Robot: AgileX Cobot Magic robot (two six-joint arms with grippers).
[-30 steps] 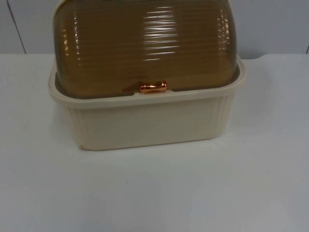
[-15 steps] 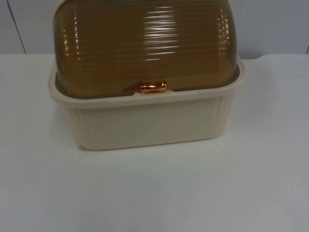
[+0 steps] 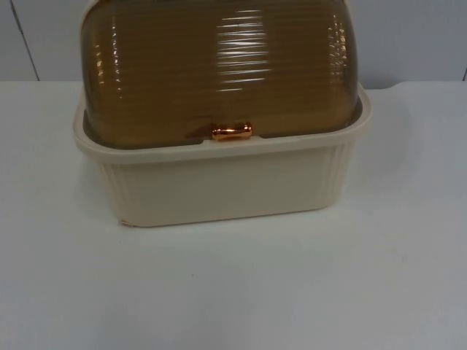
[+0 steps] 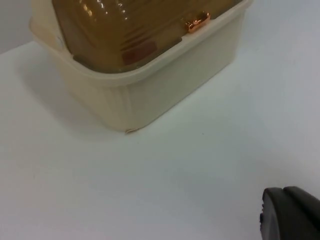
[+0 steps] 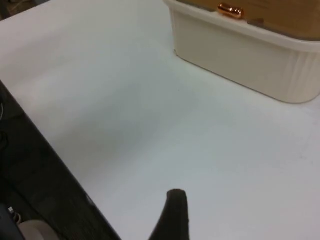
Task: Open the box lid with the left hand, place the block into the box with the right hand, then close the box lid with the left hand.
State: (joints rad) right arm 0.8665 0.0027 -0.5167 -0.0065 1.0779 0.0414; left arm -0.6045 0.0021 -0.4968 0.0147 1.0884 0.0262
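The box (image 3: 219,182) stands at the back middle of the table: a ribbed cream base under a domed amber see-through lid (image 3: 219,65). The lid is down, and its copper handle (image 3: 231,132) rests on the front rim. In the left wrist view the box (image 4: 165,85) shows corner-on, with a dull reddish patch (image 4: 136,53) seen through the lid; I cannot tell what it is. My left gripper (image 4: 290,216) hangs over bare table, well short of the box. My right gripper (image 5: 172,215) is over the table near its edge, far from the box (image 5: 250,55).
White table top (image 3: 233,292) spreads in front of the box and to both sides. The grey partition wall (image 3: 416,36) rises just behind it. In the right wrist view the table edge runs diagonally, with dark floor (image 5: 30,170) beyond.
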